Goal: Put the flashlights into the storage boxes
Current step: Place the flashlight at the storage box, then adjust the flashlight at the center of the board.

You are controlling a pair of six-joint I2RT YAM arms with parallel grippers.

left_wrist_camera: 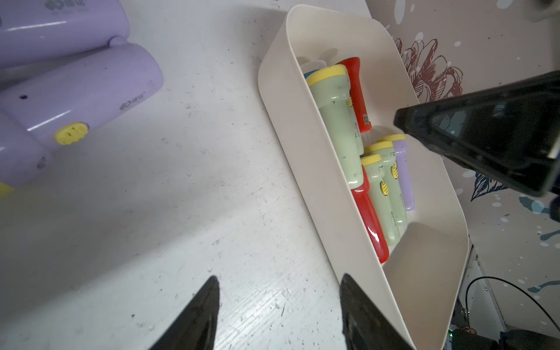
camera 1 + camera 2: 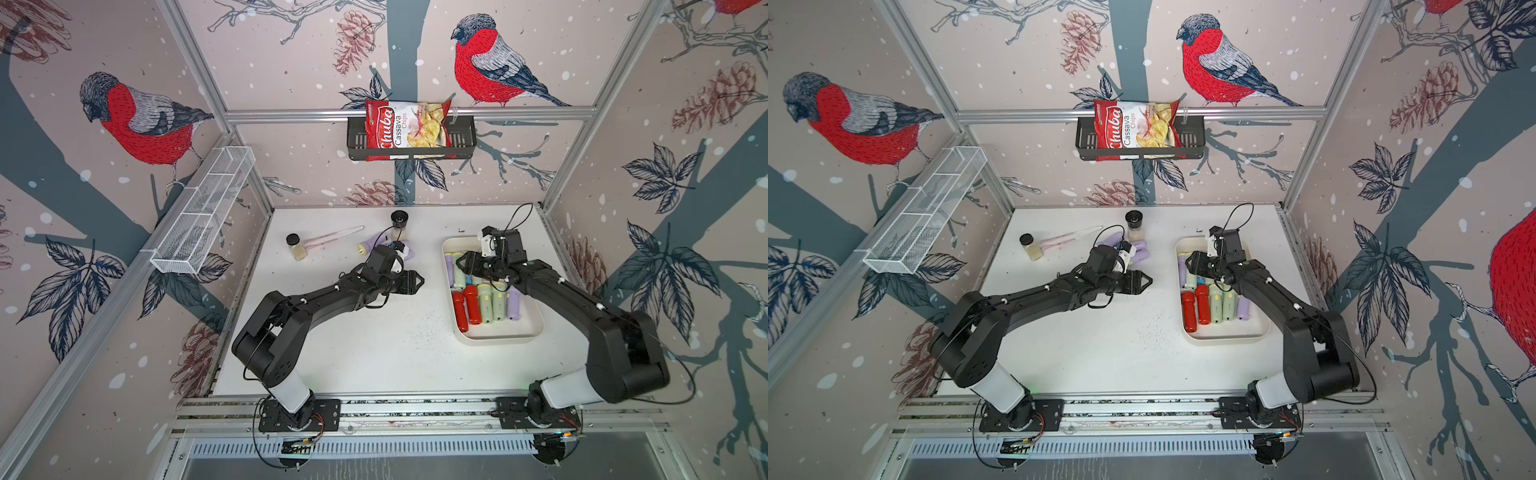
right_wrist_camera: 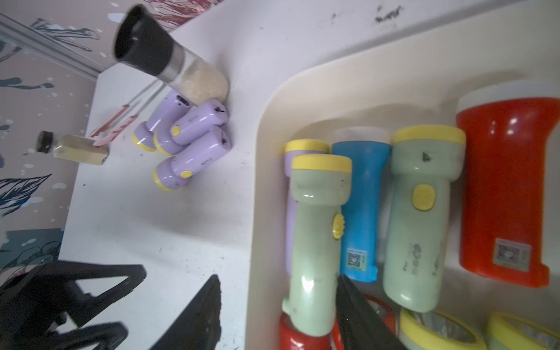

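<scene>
Cream-white plastic, smooth and shallow with rounded corners, the single tray (image 2: 496, 341) lies along the right edge of the scuffed white tabletop (image 2: 374, 357), toward its far right corner. Taking the views together, ten flashlights (image 2: 484, 309) can be counted inside it, in two rows of five: four pale green, three red, two lilac and one blue. Three more lilac flashlights (image 3: 197, 121) lie huddled on the tabletop near the middle of its far edge. All are glossy, stubby cylinders that flare to a wider head. The green and lilac ones have yellow rims and ribbed yellow switches, while the blue one and one of the red ones have pale rims. Two clear jars with black lids hold a pale grainy fill: one jar (image 2: 398, 222) stands just beside the lilac group, and the other jar (image 2: 296, 248) is nearer the left edge. Left jaws stand apart and empty above bare tabletop, between the lilac group and the tray. Right jaws are also apart, low over the tray's far row. The tail of a pale green flashlight shows between their tips, not clamped.
</scene>
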